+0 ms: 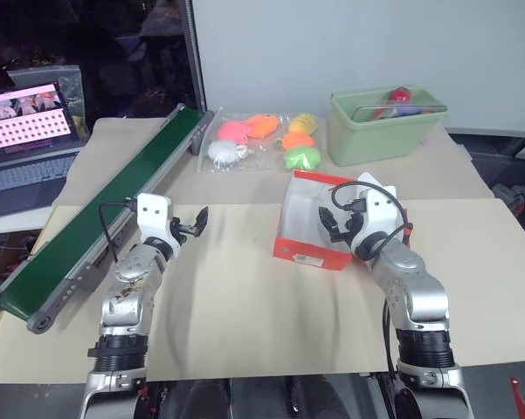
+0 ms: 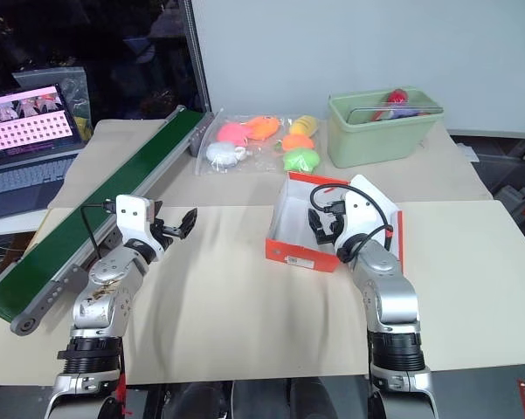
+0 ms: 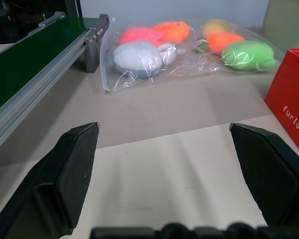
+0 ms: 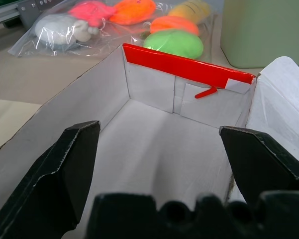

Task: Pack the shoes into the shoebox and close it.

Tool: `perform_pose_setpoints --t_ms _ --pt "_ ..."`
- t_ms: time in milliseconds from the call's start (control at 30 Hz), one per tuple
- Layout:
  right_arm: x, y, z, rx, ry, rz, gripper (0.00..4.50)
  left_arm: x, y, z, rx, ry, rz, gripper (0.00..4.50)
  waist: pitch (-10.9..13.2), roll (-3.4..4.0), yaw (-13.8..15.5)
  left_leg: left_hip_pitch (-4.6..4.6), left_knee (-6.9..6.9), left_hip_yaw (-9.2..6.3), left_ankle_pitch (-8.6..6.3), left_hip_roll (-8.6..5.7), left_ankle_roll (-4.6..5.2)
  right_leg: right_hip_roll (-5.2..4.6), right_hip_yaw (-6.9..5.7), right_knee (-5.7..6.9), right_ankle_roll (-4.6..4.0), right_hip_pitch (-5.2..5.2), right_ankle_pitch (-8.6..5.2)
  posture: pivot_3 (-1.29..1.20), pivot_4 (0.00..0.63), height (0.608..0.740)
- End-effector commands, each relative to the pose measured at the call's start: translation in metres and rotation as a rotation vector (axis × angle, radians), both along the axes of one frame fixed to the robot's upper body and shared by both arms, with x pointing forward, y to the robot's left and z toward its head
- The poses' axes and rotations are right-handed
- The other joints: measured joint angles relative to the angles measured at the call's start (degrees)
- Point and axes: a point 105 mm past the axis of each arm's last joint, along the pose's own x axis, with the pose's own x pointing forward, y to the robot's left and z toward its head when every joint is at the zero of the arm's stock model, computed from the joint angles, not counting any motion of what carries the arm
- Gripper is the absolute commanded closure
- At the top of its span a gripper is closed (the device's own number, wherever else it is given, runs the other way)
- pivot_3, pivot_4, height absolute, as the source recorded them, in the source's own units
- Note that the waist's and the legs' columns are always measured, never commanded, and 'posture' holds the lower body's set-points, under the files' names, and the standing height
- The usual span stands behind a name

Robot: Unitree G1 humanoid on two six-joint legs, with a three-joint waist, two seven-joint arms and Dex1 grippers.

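Note:
The orange-red shoebox (image 1: 310, 253) stands open on the beige table, right of centre. Its white inside (image 4: 154, 149) holds nothing that I can see. The white flap lid (image 4: 283, 104) leans out on the box's right side. My right gripper (image 1: 330, 224) hangs open just above the near end of the box, pointing into it. My left gripper (image 1: 195, 223) is open over bare table left of the box, with nothing between its fingers (image 3: 72, 169). One red side of the box (image 3: 291, 112) shows in the left wrist view. The shoes are out of view.
A green conveyor belt (image 1: 113, 201) runs diagonally along the left. A clear bag of coloured soft toys (image 1: 258, 140) lies behind the box, and a pale green bin (image 1: 384, 127) stands at the back right. A laptop (image 1: 26, 122) sits far left.

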Motion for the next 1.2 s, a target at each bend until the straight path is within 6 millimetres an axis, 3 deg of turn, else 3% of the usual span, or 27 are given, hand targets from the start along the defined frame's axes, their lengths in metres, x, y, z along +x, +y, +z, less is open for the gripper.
perform_pose_setpoints --t_ms 33,100,200,300,400,633,700,733,1000,1200 --pt "-0.003 0.025 0.029 0.010 -0.093 0.126 0.02 0.001 -0.002 0.019 -0.012 -0.072 -0.012 0.00 0.0 0.00 0.0 0.00 0.00 0.00 0.00 0.00 0.00 0.00 0.00 0.00 0.00 0.00 0.00 0.00 0.150 0.729" --pt "-0.019 0.071 0.045 0.016 -0.117 0.389 0.02 0.001 0.005 0.029 -0.024 -0.107 0.005 0.00 0.0 0.00 -0.4 -0.01 0.00 0.00 0.00 0.00 0.00 0.01 0.01 0.00 0.00 -0.02 0.00 0.00 0.150 0.729" --pt "-0.045 0.114 0.061 0.023 -0.139 0.689 0.02 -0.002 0.020 0.040 -0.026 -0.141 0.029 0.00 0.0 0.00 -0.8 0.02 0.00 0.01 0.00 0.11 0.00 0.12 0.01 0.06 -0.02 -0.06 0.01 0.00 0.150 0.729" --pt "-0.066 0.139 0.069 0.034 -0.137 0.892 0.02 -0.008 0.031 0.049 -0.011 -0.162 0.026 0.00 0.0 -0.01 -0.6 0.03 -0.01 -0.07 0.00 0.15 0.00 0.16 -0.08 0.06 -0.02 -0.03 0.01 0.00 0.150 0.729" --pt "-0.078 0.156 0.065 -0.015 -0.114 1.031 0.02 -0.023 0.055 0.059 0.013 -0.163 0.012 0.00 0.0 -0.08 -0.4 -0.01 0.00 -0.06 0.00 0.13 0.00 0.09 -0.09 -0.02 -0.02 -0.02 0.01 0.00 0.150 0.729" --pt "-0.073 0.167 0.054 -0.052 -0.090 1.063 0.02 -0.076 0.135 0.070 0.154 -0.097 0.138 0.00 0.0 -0.10 -0.3 0.02 -0.04 -0.02 -0.01 0.21 -0.01 0.09 -0.12 0.03 -0.07 -0.12 -0.01 0.00 0.150 0.729" --pt "-0.066 0.170 0.049 -0.061 -0.080 1.035 0.02 -0.100 0.176 0.061 0.177 -0.058 0.288 0.00 0.0 -0.15 -0.2 0.04 -0.04 -0.02 -0.01 0.21 -0.01 0.09 -0.15 0.03 -0.07 -0.09 -0.01 0.00 0.150 0.729" --pt "-0.063 0.172 0.047 -0.065 -0.076 1.024 0.02 -0.109 0.185 0.057 0.183 -0.041 0.322 0.00 0.0 -0.15 -0.3 0.06 -0.04 0.00 -0.01 0.22 -0.01 0.09 -0.14 0.02 -0.08 -0.10 -0.01 0.00 0.150 0.729" --pt "-0.043 0.170 0.037 -0.088 -0.068 0.907 0.02 -0.140 0.201 0.036 0.146 0.014 0.380 0.00 -0.1 -0.29 0.3 0.07 -0.04 0.04 -0.03 0.26 -0.06 0.07 -0.18 0.02 -0.16 -0.09 -0.01 0.00 0.150 0.729" --pt "-0.027 0.162 0.035 -0.075 -0.077 0.794 0.02 -0.142 0.205 0.027 0.118 0.042 0.369 0.00 -0.1 -0.34 -0.1 0.08 -0.04 0.07 -0.04 0.31 -0.08 0.10 -0.17 0.02 -0.20 -0.13 -0.01 0.00 0.150 0.729"
